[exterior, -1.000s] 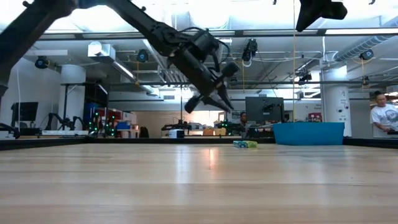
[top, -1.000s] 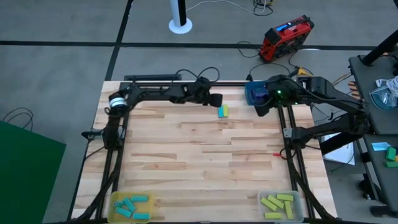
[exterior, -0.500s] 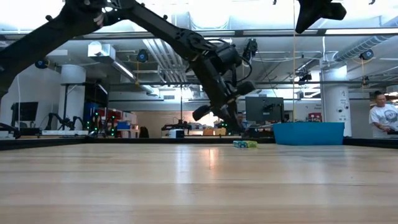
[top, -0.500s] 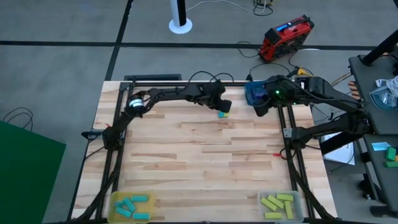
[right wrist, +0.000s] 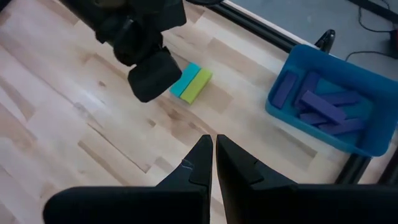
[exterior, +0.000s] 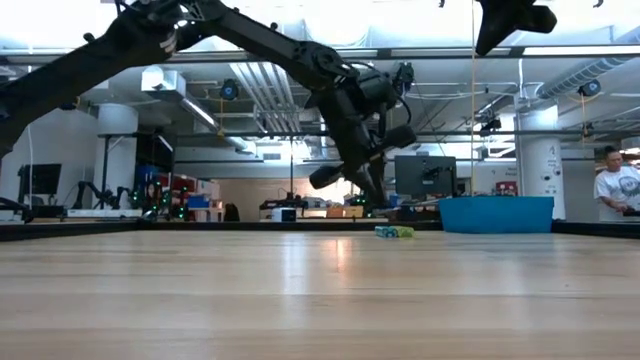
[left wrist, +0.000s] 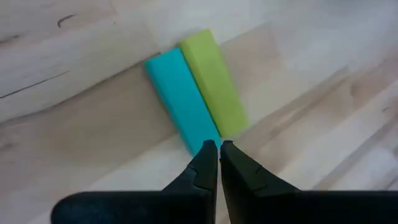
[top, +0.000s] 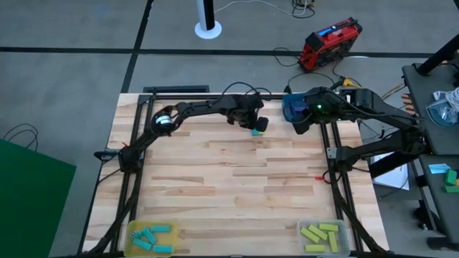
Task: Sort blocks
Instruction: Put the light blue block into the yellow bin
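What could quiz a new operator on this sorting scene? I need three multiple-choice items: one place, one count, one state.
1. The dark purple rectangular blocks lie in:
A. the square blue plastic tray
B. the yellow tray
C. the bare table

2. Loose blocks under the left end effector:
A. one
B. two
C. four

3. That end effector's fingers are:
A. wide open
B. shut on a block
C. shut, empty

Answers: 1 A, the right wrist view shows them inside it. 2 B, a cyan flat block touches a yellow-green flat block. 3 C, the tips meet above the blocks.
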Motion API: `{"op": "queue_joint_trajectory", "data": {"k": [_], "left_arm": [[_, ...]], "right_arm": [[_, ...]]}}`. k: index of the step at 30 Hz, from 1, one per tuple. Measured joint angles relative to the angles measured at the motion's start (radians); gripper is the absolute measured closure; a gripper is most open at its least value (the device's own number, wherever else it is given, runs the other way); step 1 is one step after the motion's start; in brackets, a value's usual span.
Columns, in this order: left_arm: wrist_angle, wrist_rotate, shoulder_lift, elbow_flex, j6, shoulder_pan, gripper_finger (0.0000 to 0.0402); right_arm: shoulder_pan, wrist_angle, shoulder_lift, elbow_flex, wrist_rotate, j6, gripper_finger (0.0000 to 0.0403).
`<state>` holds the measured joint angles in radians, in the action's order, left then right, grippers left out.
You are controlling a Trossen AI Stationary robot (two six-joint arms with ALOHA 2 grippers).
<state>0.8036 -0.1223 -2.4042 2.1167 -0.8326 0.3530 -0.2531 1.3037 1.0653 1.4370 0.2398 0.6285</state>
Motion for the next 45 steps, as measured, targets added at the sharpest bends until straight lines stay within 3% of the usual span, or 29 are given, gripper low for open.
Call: {"op": "queue_joint_trajectory", "data": {"k": [9,13,16,20,26,33,38,45], "left_arm": [[0.081,-0.041,-0.031,0.083,-0.177,-0.023,0.0402],[0.184,-0.042,-0.064,0.113,-0.080,-0.038,0.0402],[0.270,0.036,-0.055,0.146,-0.035,-0.060,0.0401],[0.526,0.272,-0.029,0.242,-0.038,-0.082,0.0401],[0.609,0.363,0.107,0.169,-0.029,-0.067,0.0401],[0.773,0.559,0.265,0.146,-0.073,-0.062,0.0401],[0.765,0.615,0.396,0.130,-0.064,-0.062,0.0401],[0.763,0.689,0.610,0.011,-0.071,-0.062,0.0401]], "right_arm": [[0.000,-0.001,0.000,-0.027,0.023,-0.002,0.0390],[0.000,0.000,0.000,-0.049,0.023,0.010,0.0390],[-0.003,0.000,0.000,-0.067,0.051,0.072,0.0390],[-0.007,-0.003,-0.002,-0.093,0.103,0.115,0.0390],[-0.066,-0.117,0.007,-0.172,0.085,0.087,0.0390],[-0.154,-0.234,0.044,-0.256,0.059,0.028,0.0390],[-0.214,-0.367,0.082,-0.300,-0.055,-0.050,0.0390],[-0.266,-0.516,0.184,-0.351,-0.164,-0.098,0.0390]]}}
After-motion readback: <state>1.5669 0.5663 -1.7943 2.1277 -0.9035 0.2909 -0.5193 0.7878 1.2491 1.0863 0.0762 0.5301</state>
